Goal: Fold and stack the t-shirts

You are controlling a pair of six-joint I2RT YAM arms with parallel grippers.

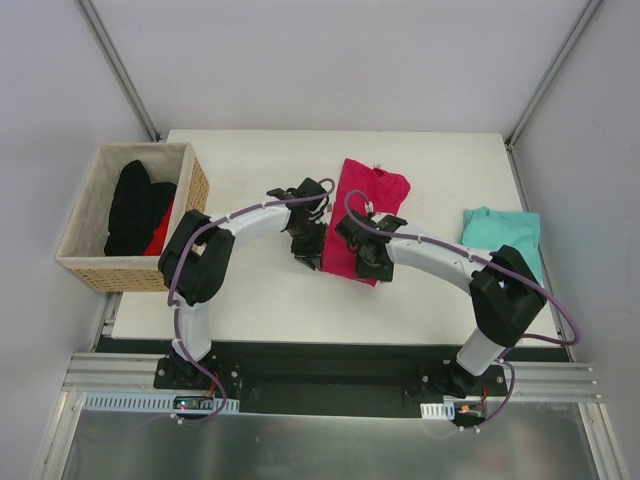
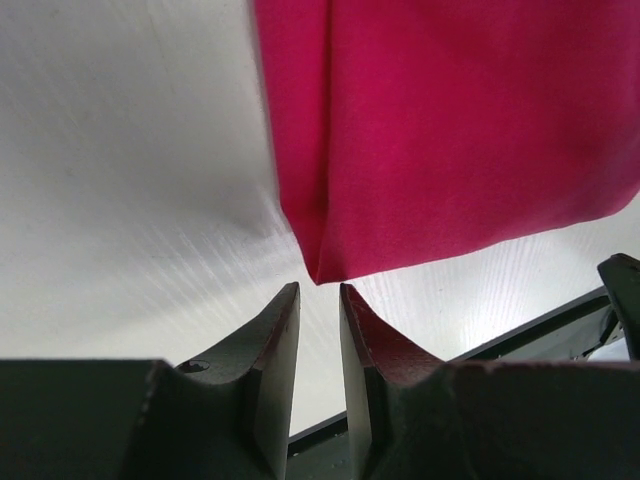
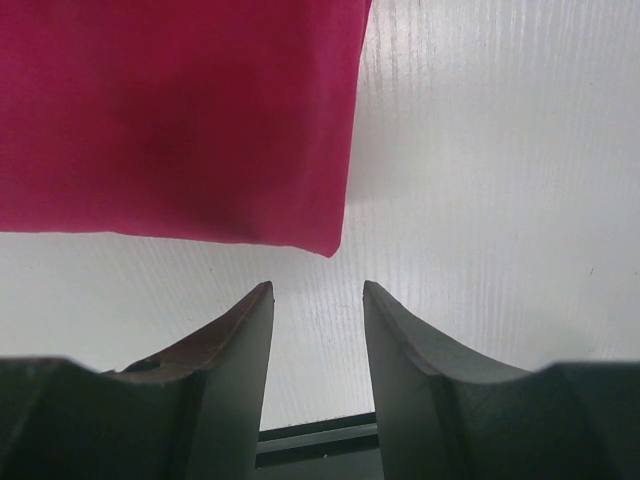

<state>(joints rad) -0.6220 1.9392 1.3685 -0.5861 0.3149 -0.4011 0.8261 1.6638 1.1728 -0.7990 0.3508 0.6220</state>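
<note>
Here, the magenta t-shirt (image 1: 368, 195) lies folded in the middle of the table (image 1: 250, 290), with the teal t-shirt (image 1: 503, 232) near the right edge, well apart. The left gripper (image 2: 318, 290) and right gripper (image 3: 316, 288) hover at its near corners. The left's jaws are barely parted, the right's wider, and both are released and grasping nothing.

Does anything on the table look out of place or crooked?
The pink t-shirt lies folded but slanted against the table edges; the teal t-shirt sits rumpled at the right edge, apart. Nothing looks spilled or damaged.
</note>
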